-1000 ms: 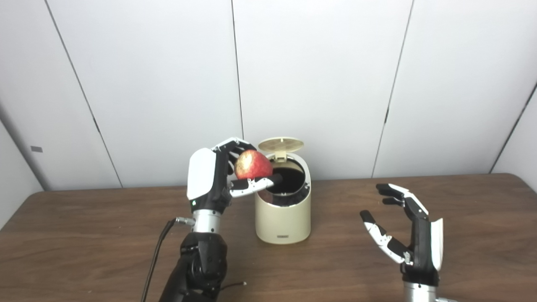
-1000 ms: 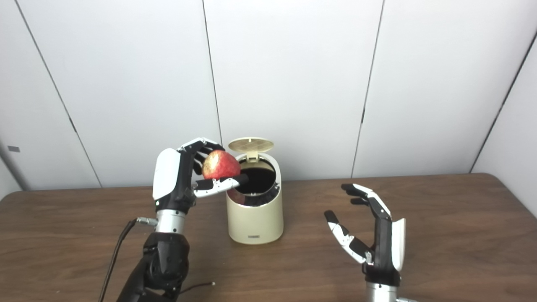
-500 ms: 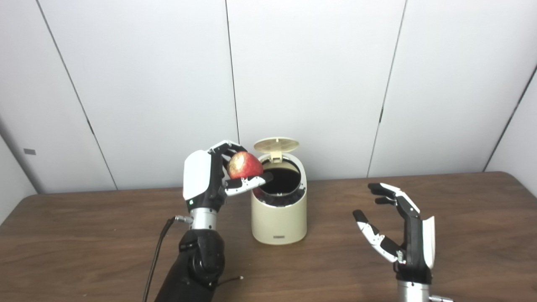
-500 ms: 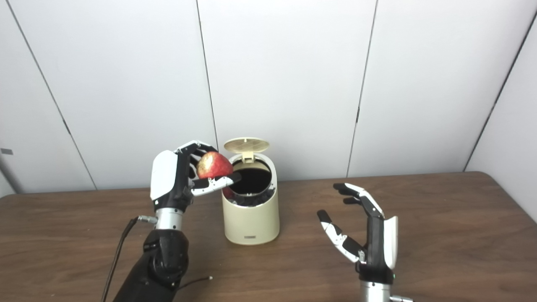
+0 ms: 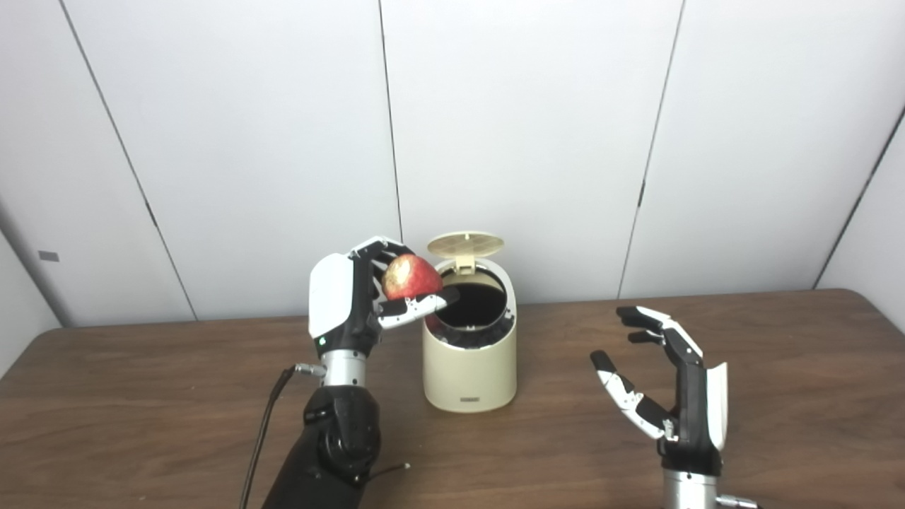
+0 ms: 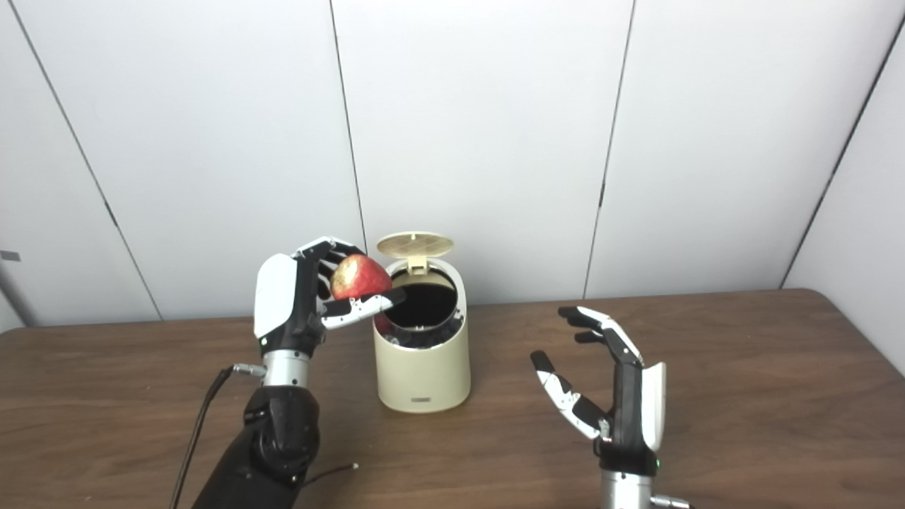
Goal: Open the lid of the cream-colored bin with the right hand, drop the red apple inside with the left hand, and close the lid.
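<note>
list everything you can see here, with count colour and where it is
bin: one, cream, upright on the table near the middle, mouth open
lid: one, cream, hinged up at the back of the bin
apple: one, red with a yellowish patch, held beside the bin's left rim
table: one, dark brown wood, across the foreground
wall panels: white, behind the table
cable: one, black, running down beside the left arm
left hand: white and black, shut on the apple
right hand: white and black, open, upright to the right of the bin
</note>
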You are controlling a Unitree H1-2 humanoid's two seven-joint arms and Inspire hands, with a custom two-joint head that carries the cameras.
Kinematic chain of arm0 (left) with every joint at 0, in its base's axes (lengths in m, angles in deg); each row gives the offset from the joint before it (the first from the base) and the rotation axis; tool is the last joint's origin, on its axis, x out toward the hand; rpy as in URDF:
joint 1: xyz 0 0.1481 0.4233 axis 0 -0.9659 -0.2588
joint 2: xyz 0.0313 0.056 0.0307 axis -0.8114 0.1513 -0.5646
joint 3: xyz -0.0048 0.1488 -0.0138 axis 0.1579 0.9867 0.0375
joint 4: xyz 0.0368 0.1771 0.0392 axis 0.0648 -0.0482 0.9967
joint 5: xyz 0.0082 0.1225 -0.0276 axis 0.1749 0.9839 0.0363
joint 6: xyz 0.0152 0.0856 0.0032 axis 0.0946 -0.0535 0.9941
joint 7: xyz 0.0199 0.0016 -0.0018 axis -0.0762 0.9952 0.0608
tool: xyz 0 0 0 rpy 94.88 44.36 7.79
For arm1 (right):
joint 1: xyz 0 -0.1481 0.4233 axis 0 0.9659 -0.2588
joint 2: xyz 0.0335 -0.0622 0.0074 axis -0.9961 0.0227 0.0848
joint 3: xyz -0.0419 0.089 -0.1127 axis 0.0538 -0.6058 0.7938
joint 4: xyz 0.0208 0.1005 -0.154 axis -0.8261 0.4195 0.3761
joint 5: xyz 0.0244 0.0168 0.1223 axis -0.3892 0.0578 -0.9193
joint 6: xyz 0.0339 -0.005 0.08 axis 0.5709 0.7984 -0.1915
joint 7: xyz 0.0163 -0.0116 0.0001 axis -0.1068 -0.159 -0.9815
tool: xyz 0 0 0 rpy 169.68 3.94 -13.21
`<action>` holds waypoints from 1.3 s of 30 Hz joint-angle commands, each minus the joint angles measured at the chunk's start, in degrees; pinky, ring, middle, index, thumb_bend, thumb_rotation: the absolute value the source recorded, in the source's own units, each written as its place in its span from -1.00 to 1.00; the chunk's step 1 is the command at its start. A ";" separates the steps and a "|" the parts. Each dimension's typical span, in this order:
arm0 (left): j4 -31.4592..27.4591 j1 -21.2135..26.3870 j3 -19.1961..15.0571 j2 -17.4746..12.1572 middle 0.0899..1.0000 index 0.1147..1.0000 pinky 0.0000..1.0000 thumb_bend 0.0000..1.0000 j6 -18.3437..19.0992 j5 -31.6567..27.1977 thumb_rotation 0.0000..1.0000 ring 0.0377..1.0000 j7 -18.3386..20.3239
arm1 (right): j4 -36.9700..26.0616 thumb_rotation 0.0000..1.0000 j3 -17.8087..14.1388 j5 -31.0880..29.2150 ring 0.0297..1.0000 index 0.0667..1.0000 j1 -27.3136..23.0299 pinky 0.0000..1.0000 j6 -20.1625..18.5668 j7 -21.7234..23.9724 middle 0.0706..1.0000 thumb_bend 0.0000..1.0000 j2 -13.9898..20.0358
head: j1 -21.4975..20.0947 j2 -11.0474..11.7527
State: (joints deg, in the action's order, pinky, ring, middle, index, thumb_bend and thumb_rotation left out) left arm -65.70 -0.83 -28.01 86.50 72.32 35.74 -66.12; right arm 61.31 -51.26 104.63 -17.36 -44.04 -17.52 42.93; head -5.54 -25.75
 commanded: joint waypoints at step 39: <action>0.25 2.72 0.66 3.86 -0.20 -0.10 -0.48 0.00 -1.54 -0.04 -1.00 -0.29 -2.21 | 4.80 -0.53 0.02 0.76 0.30 0.23 2.56 0.11 1.74 -0.01 0.31 -0.42 -2.44 | -0.03 0.09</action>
State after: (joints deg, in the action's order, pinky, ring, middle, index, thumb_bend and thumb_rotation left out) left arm -65.44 -0.95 -27.57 89.72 72.29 35.37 -66.41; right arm 62.35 -52.11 105.23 -18.19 -44.04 -17.49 41.96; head -5.54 -25.66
